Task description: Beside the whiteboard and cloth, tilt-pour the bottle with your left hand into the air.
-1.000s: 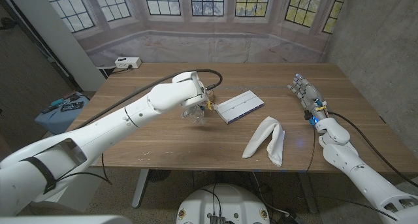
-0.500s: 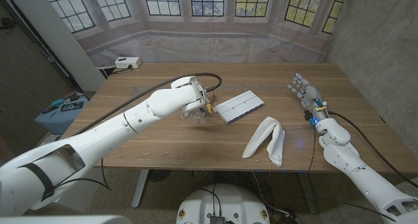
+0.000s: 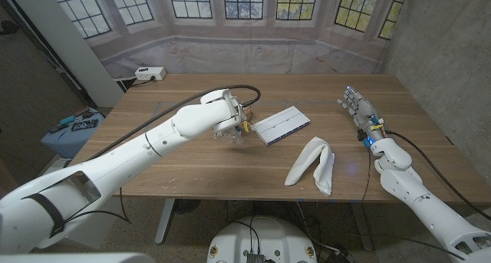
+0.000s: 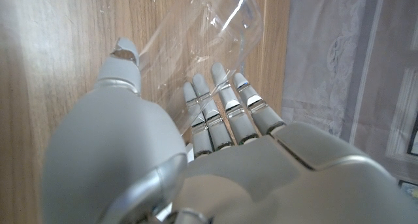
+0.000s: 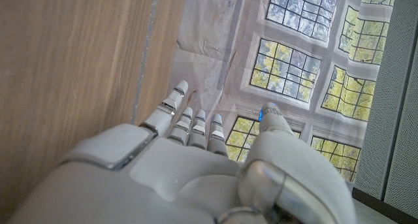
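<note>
My left hand grips a clear plastic bottle low over the table, just left of the whiteboard. In the left wrist view my fingers wrap the see-through bottle, which slants across the wood. The bottle's cap end is hidden, and I cannot tell whether it touches the table. A white cloth lies crumpled in front of the whiteboard, towards the right. My right hand waits at the table's right side with its fingers stretched out and nothing in it.
The wooden table has bare wood in front of my left arm and at the back. A white power strip sits at the far left corner. A blue bin stands on the floor left of the table.
My left forearm and hand have barely moved, with the bottle still in the hand. The right arm, whiteboard and cloth have not moved.
</note>
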